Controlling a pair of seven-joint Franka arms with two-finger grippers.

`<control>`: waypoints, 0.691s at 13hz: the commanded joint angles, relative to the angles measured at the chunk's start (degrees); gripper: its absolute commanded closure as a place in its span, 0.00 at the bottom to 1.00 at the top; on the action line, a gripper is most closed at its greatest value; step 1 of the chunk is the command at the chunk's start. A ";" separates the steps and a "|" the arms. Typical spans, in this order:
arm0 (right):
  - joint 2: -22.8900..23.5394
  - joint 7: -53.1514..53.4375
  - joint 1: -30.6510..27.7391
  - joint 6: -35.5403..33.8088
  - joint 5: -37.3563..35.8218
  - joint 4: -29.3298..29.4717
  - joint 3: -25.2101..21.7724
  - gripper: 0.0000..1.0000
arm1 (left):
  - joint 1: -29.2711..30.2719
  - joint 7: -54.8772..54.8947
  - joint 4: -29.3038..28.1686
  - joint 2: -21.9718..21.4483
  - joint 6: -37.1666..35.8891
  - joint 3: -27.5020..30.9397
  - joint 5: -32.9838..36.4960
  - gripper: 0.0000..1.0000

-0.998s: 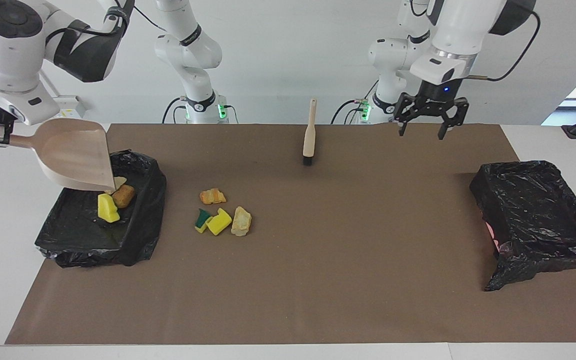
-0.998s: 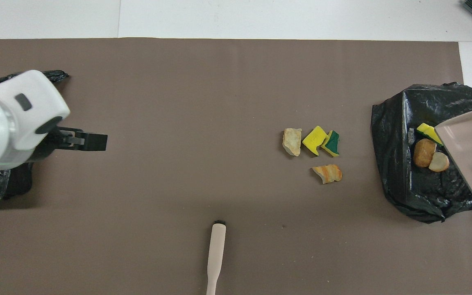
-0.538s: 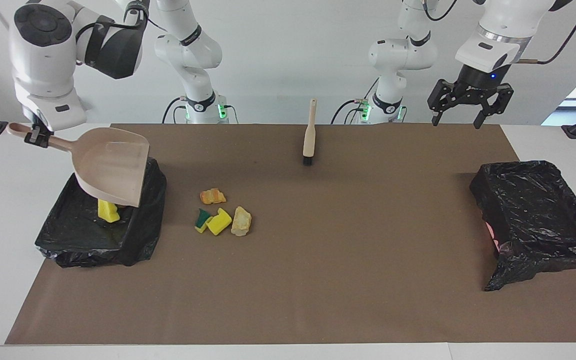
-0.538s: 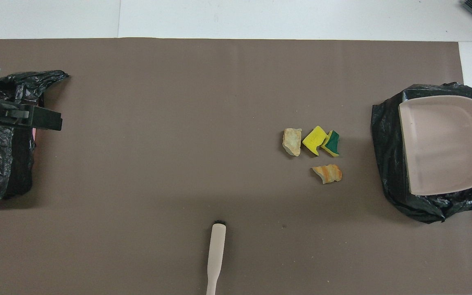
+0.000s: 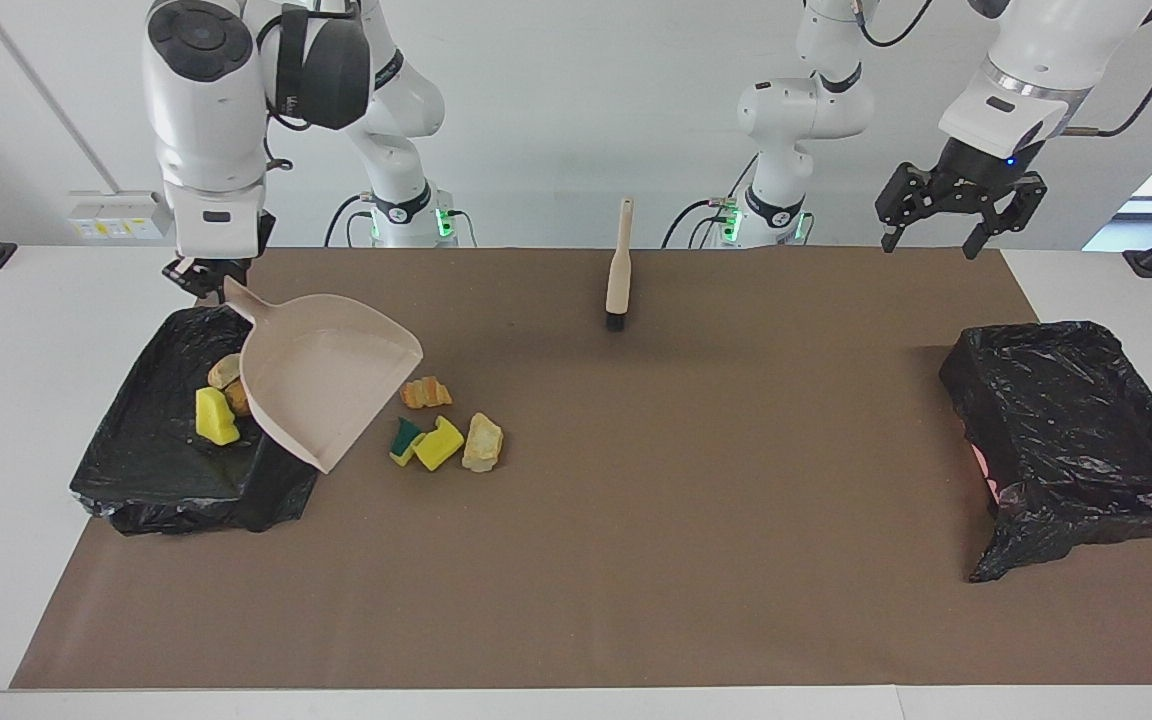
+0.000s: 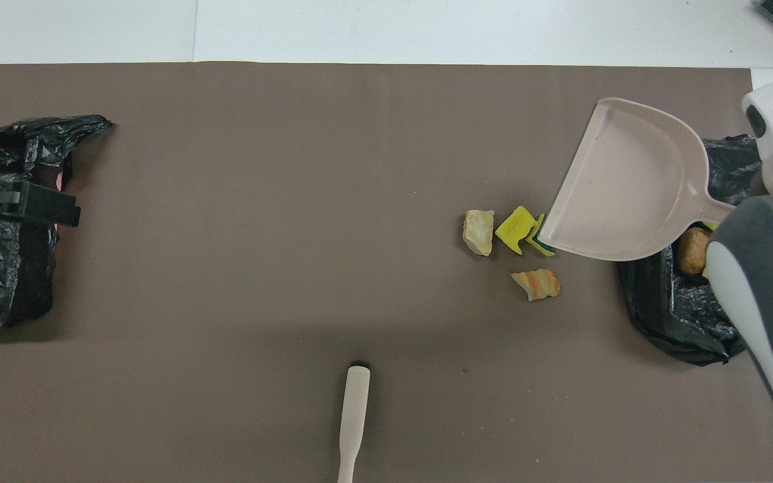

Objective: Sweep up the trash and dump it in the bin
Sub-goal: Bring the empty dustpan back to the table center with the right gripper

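The trash is split into two lots: four scraps [image 5: 444, 430] lie loose on the brown mat [image 5: 636, 560] near the middle of the surface, toward the right arm's end, and three scraps [image 5: 218, 402] are already seen inside the black-lined bin [image 5: 151, 470] at that end. The beige dustpan [image 5: 326, 385] is held by its handle in the right pincer [image 5: 204, 280], whose fingers are pressed together on it; the pan is carried in the air, tilted, over the bin's inner edge and just beside the loose scraps. The step in hand is judged to be the return of the emptied pan to the mat for a second load. It is best done if the pan is lowered flat, with its open lip pressed to the mat, facing the scraps and just short of them, so that none is knocked away or trapped under the lip. The green-backed scrap [image 6: 546, 236] is partly covered by the pan in the overhead view, so clearance there should be judged from the facing view. The brush [image 5: 619, 268] lies untouched on the mat, nearer to the robots than the scraps. The left pincer [image 5: 954, 215], its fingers spread and holding nothing, hangs over the mat's edge near the second black-lined bin [image 5: 1076, 430]; the brush will have to be picked up by it for the sweep.
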 commanded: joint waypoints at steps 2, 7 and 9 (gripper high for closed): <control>-0.21 23.07 3.00 0.04 4.93 -1.09 2.41 1.00 | 0.69 1.03 -3.30 -2.65 -0.31 0.01 -0.92 0.00; 9.00 51.90 11.87 0.48 8.54 4.25 2.41 1.00 | 1.04 1.02 -3.30 -2.91 -1.46 0.80 -0.92 0.00; 13.57 64.20 14.26 1.53 11.59 8.56 2.41 1.00 | 1.04 1.02 -3.30 -2.91 -1.46 0.80 -0.92 0.00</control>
